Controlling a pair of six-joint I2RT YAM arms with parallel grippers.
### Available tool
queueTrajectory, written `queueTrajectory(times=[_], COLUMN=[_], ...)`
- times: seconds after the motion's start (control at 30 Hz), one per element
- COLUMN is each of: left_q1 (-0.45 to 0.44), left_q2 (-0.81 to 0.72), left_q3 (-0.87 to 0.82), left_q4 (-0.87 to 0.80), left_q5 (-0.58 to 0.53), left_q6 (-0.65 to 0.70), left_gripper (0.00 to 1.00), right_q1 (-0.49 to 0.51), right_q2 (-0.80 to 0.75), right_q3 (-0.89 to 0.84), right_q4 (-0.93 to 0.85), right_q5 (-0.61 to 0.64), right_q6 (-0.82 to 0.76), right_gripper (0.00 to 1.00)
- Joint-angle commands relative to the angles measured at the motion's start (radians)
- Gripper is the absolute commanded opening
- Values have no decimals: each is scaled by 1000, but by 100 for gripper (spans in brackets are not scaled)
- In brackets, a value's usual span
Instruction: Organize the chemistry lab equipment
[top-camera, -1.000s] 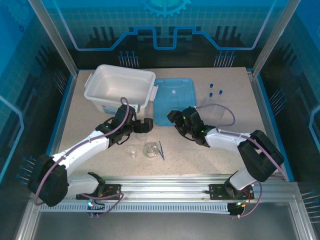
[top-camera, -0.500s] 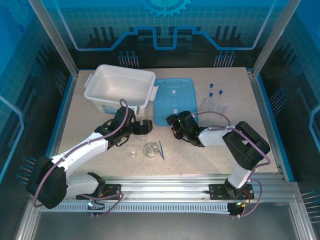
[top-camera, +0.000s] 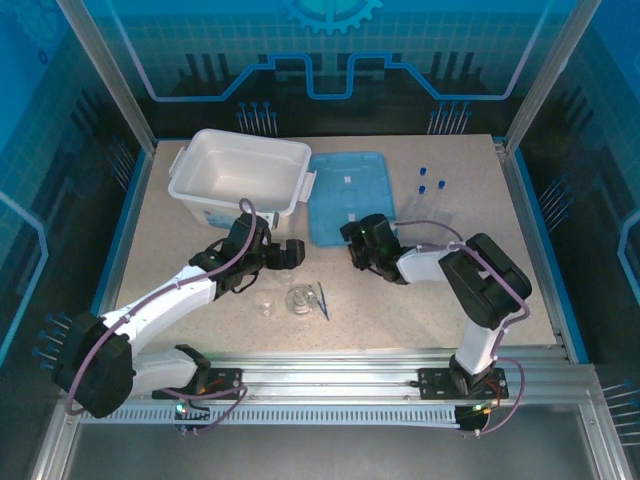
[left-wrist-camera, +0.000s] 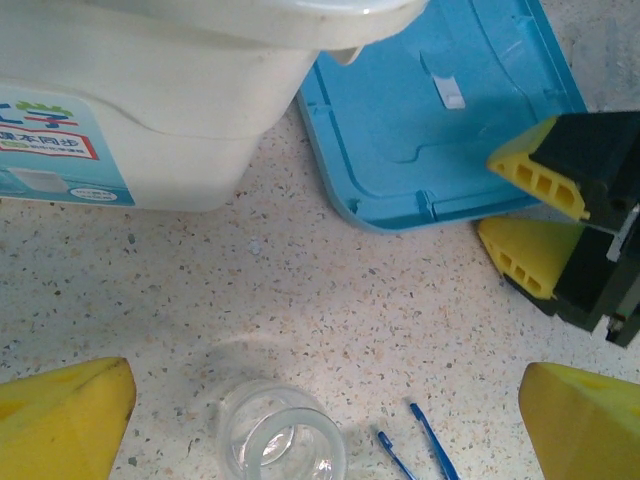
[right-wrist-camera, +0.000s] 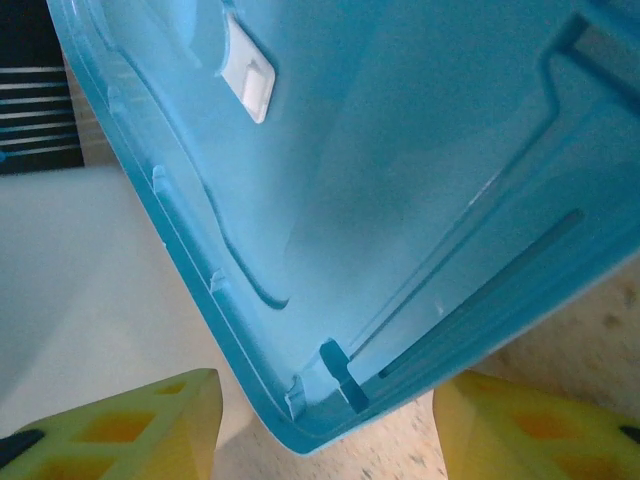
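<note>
A clear conical flask (top-camera: 299, 300) stands on the table beside a small beaker (top-camera: 265, 305) and thin dark-blue tweezers (top-camera: 322, 300). My left gripper (top-camera: 290, 252) hovers open just behind them. In the left wrist view the flask (left-wrist-camera: 282, 442) sits between the wide-apart fingers of my left gripper (left-wrist-camera: 325, 440), with the tweezers (left-wrist-camera: 420, 452) to its right. Three blue-capped tubes (top-camera: 430, 186) lie at the back right. My right gripper (top-camera: 352, 247) is open at the near corner of the light-blue lid (top-camera: 347, 195). That lid corner (right-wrist-camera: 330, 400) lies between the spread fingers of my right gripper (right-wrist-camera: 325, 430).
The white bin (top-camera: 240, 170) stands at the back left, close to the lid's left edge. In the left wrist view the bin wall (left-wrist-camera: 150, 110), the lid (left-wrist-camera: 440, 100) and the right gripper's yellow fingers (left-wrist-camera: 530, 215) are near one another.
My right gripper has moved down toward the lid's near corner. The left arm has hardly shifted. The glassware and tweezers lie where they were.
</note>
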Motion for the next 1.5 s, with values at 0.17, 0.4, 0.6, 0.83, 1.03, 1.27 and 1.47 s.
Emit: queueTrajectory(times=[0.17, 0.4, 0.6, 0.83, 1.03, 1.27, 1.47], left_q1=[16, 17, 17, 17, 17, 17, 17], left_q2=[-6, -17, -24, -28, -26, -24, -20], left_q3=[-8, -10, -11, -9, 0, 4, 4], left_q4=[19, 11, 6, 0, -7, -11, -11], left_q5=[29, 33, 33, 37, 47, 52, 51], left_q6=[3, 2, 2, 0, -2, -5, -5], left_gripper=[99, 99, 99, 99, 99, 99, 99], right_q1=[-86, -122, -134, -157, -157, -155, -141], right_q2=[131, 225, 257, 281, 294, 269, 227], right_q3=[130, 230, 287, 340, 381, 399, 394], right_q4=[82, 106, 96, 94, 95, 61, 19], right_q5=[30, 30, 55, 87, 102, 125, 152], right_q6=[3, 8, 18, 29, 46, 23, -18], right_gripper=[57, 57, 56, 56, 54, 45, 35])
